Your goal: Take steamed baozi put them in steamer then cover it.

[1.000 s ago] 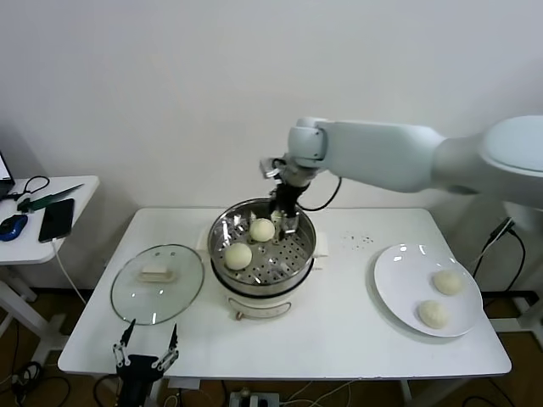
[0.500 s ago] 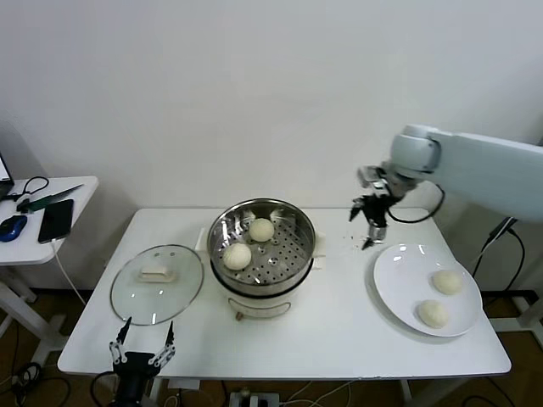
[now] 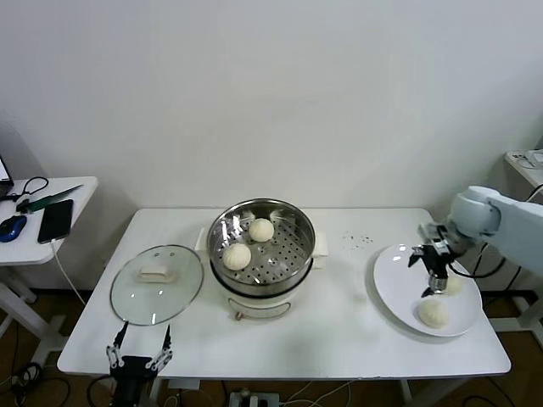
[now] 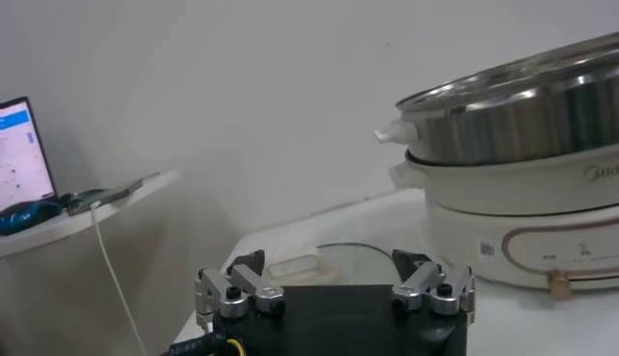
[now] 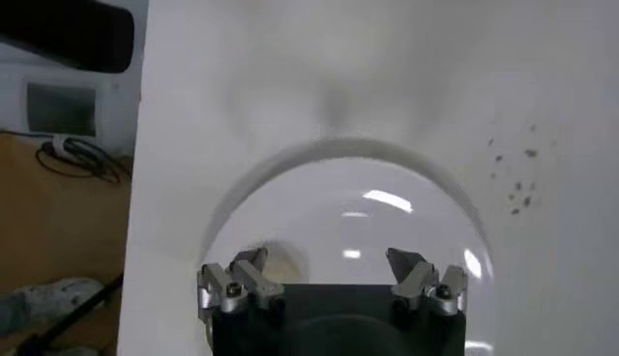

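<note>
I see two buns [image 3: 249, 242] inside the steamer [image 3: 262, 257] mid-counter and two buns [image 3: 434, 313] on the plate [image 3: 397, 280] to its right. My right claw [image 3: 436, 271] hangs over that plate, spread open and empty. The lid [image 3: 157, 282] lies left of the steamer; my left claw [image 3: 136, 351] waits open at the counter's near edge.

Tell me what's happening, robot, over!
Right hand open, empty, above the plate. Left hand open, parked low. Two baozi in steamer, two left. Cover off. Nothing blocking.

Partly cut-off "Midea" lettering on the steamer [image 4: 522, 184] base.
</note>
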`<state>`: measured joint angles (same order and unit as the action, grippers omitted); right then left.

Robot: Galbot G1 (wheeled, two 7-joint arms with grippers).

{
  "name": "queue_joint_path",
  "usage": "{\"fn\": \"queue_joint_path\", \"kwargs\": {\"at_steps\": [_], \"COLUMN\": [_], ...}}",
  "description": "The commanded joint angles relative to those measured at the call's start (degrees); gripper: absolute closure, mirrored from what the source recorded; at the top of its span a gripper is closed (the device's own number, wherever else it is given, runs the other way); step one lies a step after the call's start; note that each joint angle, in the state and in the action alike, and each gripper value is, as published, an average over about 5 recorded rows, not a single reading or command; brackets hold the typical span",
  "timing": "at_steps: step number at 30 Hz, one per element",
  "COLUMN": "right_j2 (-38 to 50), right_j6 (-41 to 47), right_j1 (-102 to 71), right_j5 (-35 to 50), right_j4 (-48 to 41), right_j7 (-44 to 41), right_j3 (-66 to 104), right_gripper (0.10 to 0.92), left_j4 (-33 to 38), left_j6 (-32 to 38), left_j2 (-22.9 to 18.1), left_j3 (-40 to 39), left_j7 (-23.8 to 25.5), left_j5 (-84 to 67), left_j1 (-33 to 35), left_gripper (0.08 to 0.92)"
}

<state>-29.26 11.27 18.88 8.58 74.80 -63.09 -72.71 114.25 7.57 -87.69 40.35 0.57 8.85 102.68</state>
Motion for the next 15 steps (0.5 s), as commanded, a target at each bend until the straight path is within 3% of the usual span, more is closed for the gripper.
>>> {"fn": "queue_joint_path", "kwargs": {"at_steps": [1, 15], "right_j2": [3.48, 0.58], "right_j6": [-0.61, -1.79], "right_j1": [-12.93, -16.06], "right_j5": [-6.33, -8.69], "right_j4": [-1.98, -5.83], "right_j7": [-0.13, -0.51], "right_j3": [10.10, 13.38], "right_gripper": [0.203, 0.203], "left_j4": [-0.11, -0.45], "left_j6": [-0.10, -0.27], "left_j2": [-0.09, -0.53], "left_j3": [0.01, -0.17], "left_j7": [-0.06, -0.17], "left_j5": [0.20, 1.24], "left_j1": [0.23, 0.49], "left_gripper": [0.177, 0.177]}}
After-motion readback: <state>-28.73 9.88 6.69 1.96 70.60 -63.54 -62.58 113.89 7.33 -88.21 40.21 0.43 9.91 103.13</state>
